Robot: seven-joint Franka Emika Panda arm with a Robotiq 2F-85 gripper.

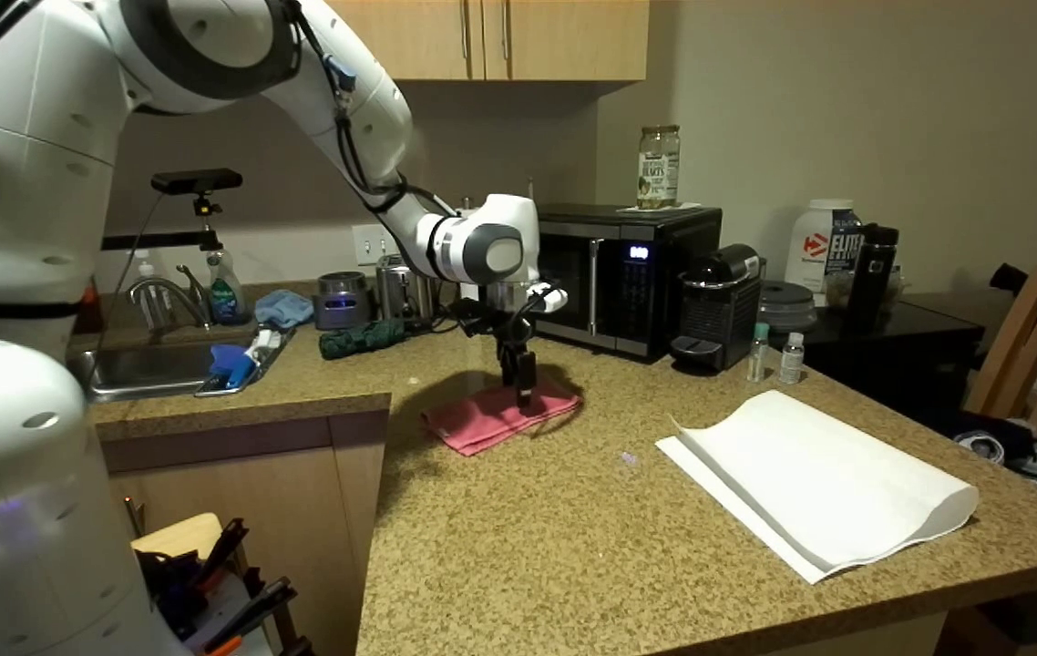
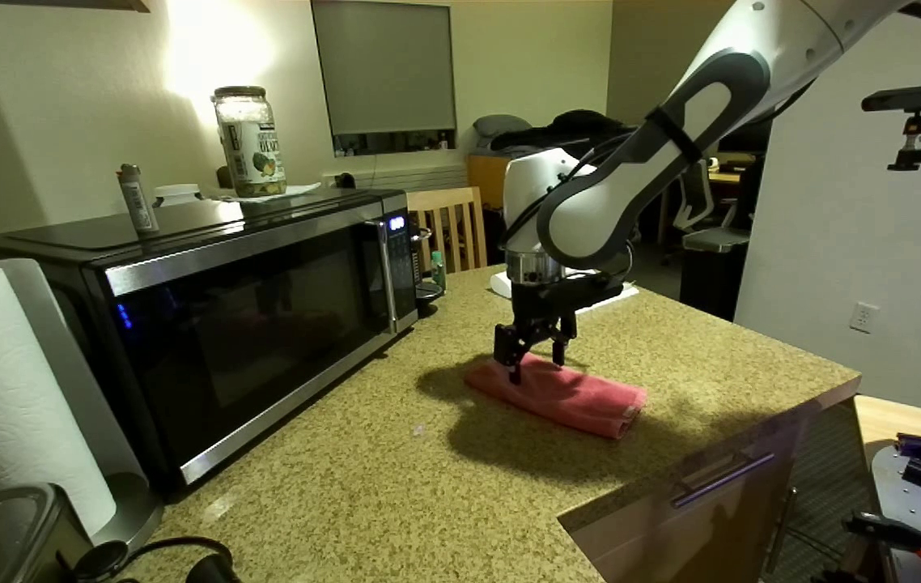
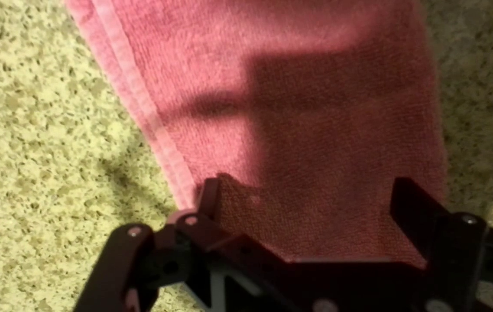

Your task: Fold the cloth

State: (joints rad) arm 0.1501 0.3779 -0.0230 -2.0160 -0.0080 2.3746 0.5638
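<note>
The pink-red cloth (image 1: 473,421) lies on the speckled counter as a narrow strip, and stacked edges show at one end of it in an exterior view (image 2: 590,402). Down over its opposite end points my gripper (image 2: 537,372), with its jaws spread wide. In the wrist view the cloth (image 3: 177,56) runs beneath the gripper (image 3: 307,180), a pale hem along its left side. Only flat fabric shows between the fingers, none of it pinched. The fingertips are very close to the fabric; whether they touch it I cannot tell. The cloth's part under the gripper body is hidden.
A microwave (image 2: 266,308) stands beside the work area, with a coffee machine (image 1: 714,310) and two small bottles (image 1: 790,358) by it. A large white folded sheet (image 1: 819,474) lies on the counter. The counter's edge (image 1: 382,492) and a sink (image 1: 149,369) are nearby.
</note>
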